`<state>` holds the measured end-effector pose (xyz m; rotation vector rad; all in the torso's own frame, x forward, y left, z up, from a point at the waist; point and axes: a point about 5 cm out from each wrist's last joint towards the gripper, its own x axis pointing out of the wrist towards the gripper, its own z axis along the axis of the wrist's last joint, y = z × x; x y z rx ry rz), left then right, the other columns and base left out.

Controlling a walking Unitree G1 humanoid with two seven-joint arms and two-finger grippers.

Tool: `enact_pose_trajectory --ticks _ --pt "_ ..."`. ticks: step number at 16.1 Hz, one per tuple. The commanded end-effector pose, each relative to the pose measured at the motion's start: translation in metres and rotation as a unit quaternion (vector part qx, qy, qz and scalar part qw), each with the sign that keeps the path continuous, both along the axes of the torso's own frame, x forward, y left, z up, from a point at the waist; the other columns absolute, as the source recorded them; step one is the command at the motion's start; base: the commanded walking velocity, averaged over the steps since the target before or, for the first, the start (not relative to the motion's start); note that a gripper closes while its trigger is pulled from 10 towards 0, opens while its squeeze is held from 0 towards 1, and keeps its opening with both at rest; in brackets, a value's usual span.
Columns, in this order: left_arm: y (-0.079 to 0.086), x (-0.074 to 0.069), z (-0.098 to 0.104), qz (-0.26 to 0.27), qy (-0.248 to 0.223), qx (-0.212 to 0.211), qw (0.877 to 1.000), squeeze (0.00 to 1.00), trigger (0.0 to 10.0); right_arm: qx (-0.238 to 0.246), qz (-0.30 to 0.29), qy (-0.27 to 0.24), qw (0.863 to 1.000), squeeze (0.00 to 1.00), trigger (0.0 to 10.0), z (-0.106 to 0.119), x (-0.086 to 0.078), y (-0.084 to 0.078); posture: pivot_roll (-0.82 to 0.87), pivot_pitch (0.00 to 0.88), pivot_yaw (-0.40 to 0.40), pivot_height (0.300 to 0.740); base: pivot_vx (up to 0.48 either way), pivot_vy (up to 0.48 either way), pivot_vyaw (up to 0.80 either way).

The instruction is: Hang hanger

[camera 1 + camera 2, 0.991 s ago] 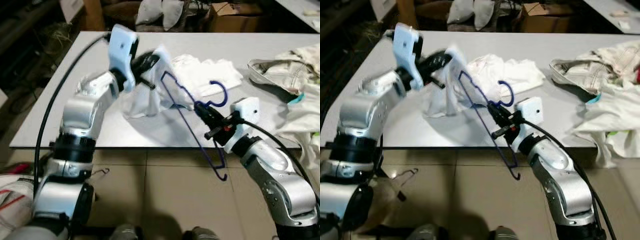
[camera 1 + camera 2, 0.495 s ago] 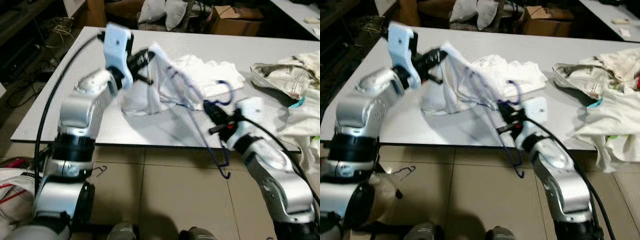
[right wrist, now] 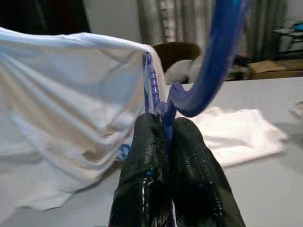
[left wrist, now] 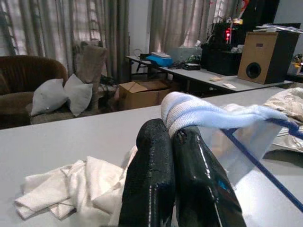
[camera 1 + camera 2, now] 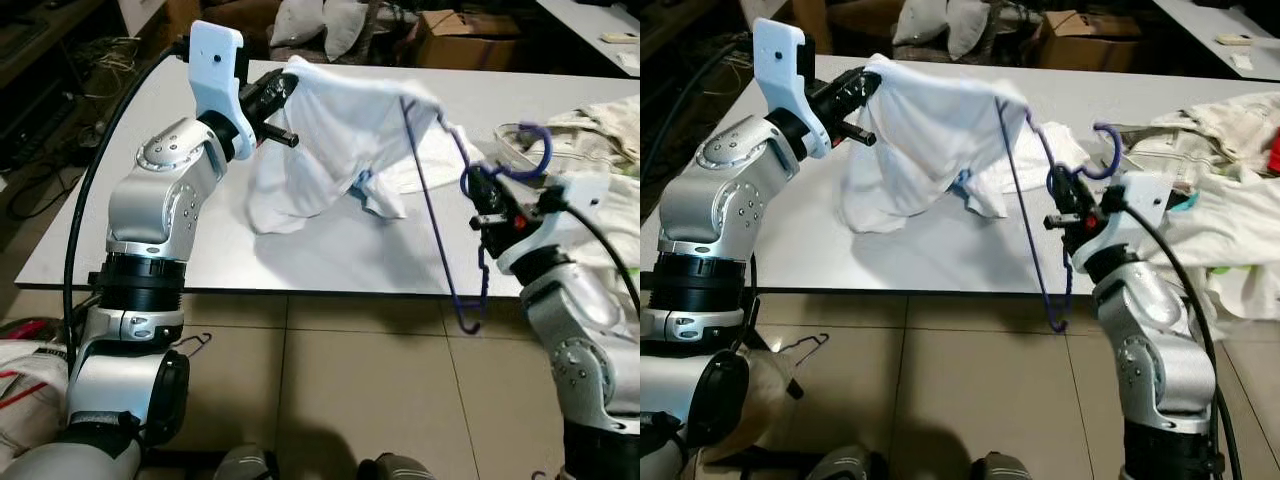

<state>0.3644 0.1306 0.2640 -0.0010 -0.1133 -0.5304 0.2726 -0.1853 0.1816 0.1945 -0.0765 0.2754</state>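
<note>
Right, we've got the white shirt (image 5: 330, 140) up off the table (image 5: 330, 255) now. A sec ago our left gripper already held it up, its lower part on the table, w/ the blue hanger (image 5: 440, 200) lying slanted across it; now the hanger stands near upright, one shoulder tucked inside the cloth, hook (image 5: 530, 150) curling above our right gripper (image 5: 482, 205), bottom corner dangling past the table's front edge.

Left gripper (image 5: 275, 95): fingers pressed together on the shirt's ribbed collar edge, held high over the table's left part. In the left wrist view the fingers (image 4: 151, 184) pinch the folded hem, w/ the hanger's blue wire running off beside them.

Right gripper: fingers clamped narrow on the hanger neck just under the hook (right wrist view shows the fingers (image 3: 147, 175) squeezing the blue wire, shirt draped just beyond).

What that means, as we judge it: the shirt is stretched between both arms, so the hanger's first shoulder seems seated. Second shoulder prob. not in yet, since cloth hangs bunched toward the left side. Next we'd likely feed the other end through, then carry the lot to a rail.

Also on the table: a folded white cloth (image 5: 420, 165) behind the shirt, and a heap of pale clothes (image 5: 590, 130) to the right. A spare wire hanger (image 5: 195, 345) lies on the tiled floor (image 5: 350, 380).
</note>
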Motion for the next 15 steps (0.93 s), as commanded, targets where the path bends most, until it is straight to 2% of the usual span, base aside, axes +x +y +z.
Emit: enact_pose_trajectory --ticks 1,2,3,4,5,6,8,9,10,11,12,14,15 --pt "0.0 -0.003 0.004 -0.009 -0.008 -0.002 1.0 0.0 0.0 0.002 0.022 -0.01 1.0 0.0 10.0 0.003 -0.003 0.001 -0.08 0.0 -0.019 0.74 0.0 0.0 0.0" --pt "-0.002 -0.006 0.003 -0.024 -0.008 0.0 1.0 0.0 0.0 0.034 0.027 -0.017 0.999 0.0 10.0 0.005 -0.003 0.001 -0.08 0.0 -0.024 0.74 0.0 0.0 0.0" --pt "-0.008 -0.013 0.002 -0.065 -0.008 0.0 0.998 0.0 0.0 0.091 0.02 -0.008 0.996 0.0 10.0 0.006 0.001 -0.002 -0.08 0.0 -0.024 0.74 0.0 0.0 0.0" --pt "-0.01 -0.015 0.001 -0.08 -0.008 -0.001 0.997 0.0 0.0 0.102 0.023 0.012 0.994 0.0 10.0 0.002 0.003 -0.002 -0.08 0.0 -0.024 0.74 0.0 0.0 0.0" --pt "-0.016 -0.024 0.003 -0.133 -0.005 -0.033 0.991 0.0 0.0 0.126 0.059 0.056 0.989 0.0 10.0 -0.007 0.004 0.002 -0.08 0.0 -0.028 0.74 0.0 0.0 0.0" --pt "-0.017 -0.027 0.004 -0.147 -0.002 -0.04 0.988 0.0 0.0 0.143 0.07 0.064 0.985 0.0 10.0 -0.008 0.003 0.004 -0.08 0.0 -0.028 0.74 0.0 0.0 0.0" --pt "-0.011 -0.029 0.002 -0.149 -0.004 -0.02 0.989 0.0 0.0 0.165 0.093 0.069 0.98 0.0 10.0 -0.007 0.003 0.005 -0.08 0.0 -0.029 0.74 0.0 0.0 0.0" --pt "-0.008 -0.03 0.003 -0.146 -0.012 -0.022 0.989 0.0 0.0 0.159 0.102 0.074 0.979 0.0 10.0 -0.008 0.002 0.005 -0.08 0.0 -0.029 0.74 0.0 0.0 0.0" --pt "-0.007 -0.031 0.01 -0.145 -0.026 -0.037 0.988 0.0 0.0 0.126 0.114 0.086 0.982 0.0 10.0 -0.012 0.001 0.005 -0.08 0.0 -0.029 0.74 0.0 0.0 0.0" --pt "-0.008 -0.032 0.011 -0.149 -0.027 -0.042 0.988 0.0 0.0 0.122 0.116 0.089 0.982 0.0 10.0 -0.013 0.001 0.005 -0.06 0.0 -0.039 0.74 0.0 0.0 0.0" --pt "-0.011 -0.035 0.012 -0.162 -0.028 -0.041 0.986 0.0 0.0 0.115 0.133 0.1 0.979 0.0 10.0 -0.014 0.001 0.009 -0.06 0.0 -0.041 0.74 0.0 0.0 0.0" --pt "-0.012 -0.033 0.013 -0.148 -0.032 -0.039 0.988 0.0 0.0 0.072 0.16 0.117 0.978 0.0 10.0 -0.019 -0.002 0.016 -0.06 0.0 -0.041 0.74 0.0 0.0 0.0" --pt "-0.012 -0.033 0.014 -0.147 -0.032 -0.041 0.988 0.0 0.0 0.068 0.162 0.118 0.977 0.0 10.0 -0.019 -0.002 0.017 -0.06 0.0 -0.038 0.74 0.0 0.0 0.0"
